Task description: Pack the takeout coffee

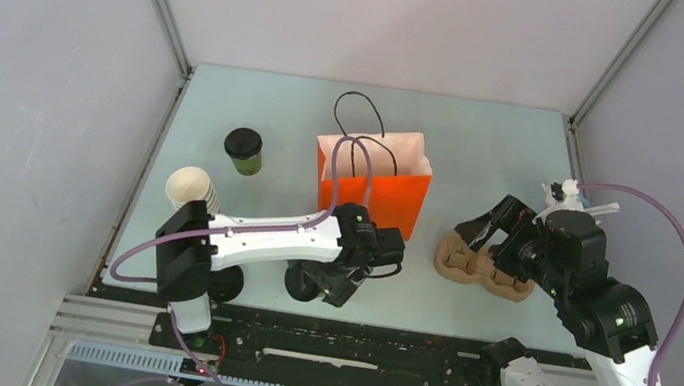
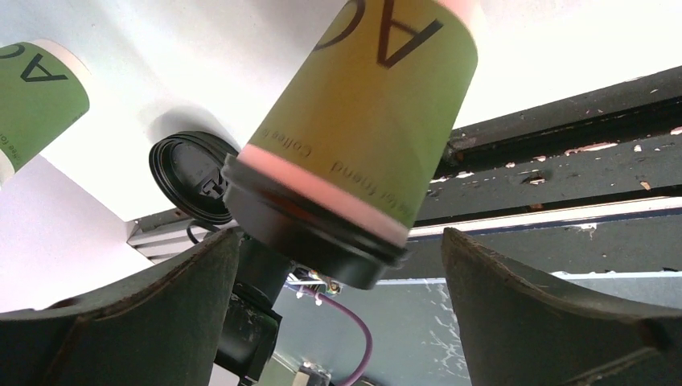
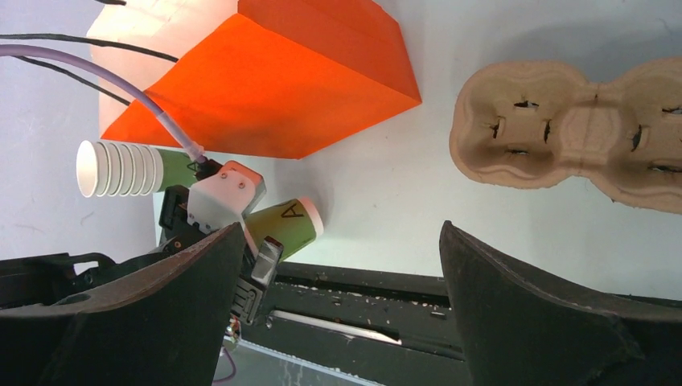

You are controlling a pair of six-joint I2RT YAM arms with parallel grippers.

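Observation:
One olive-green cup with a black lid stands at the back left of the table. A second lidded cup stands near the front edge; it fills the left wrist view and also shows in the right wrist view. My left gripper is open, with its fingers on either side of this cup's lid and not touching it. My right gripper is open and empty high above the brown pulp cup carrier, which also shows in the right wrist view.
An orange paper bag with black handles stands open mid-table, also in the right wrist view. A lidless nested cup stack stands at the left. A loose black lid lies by the left arm's base. Grey walls enclose the table.

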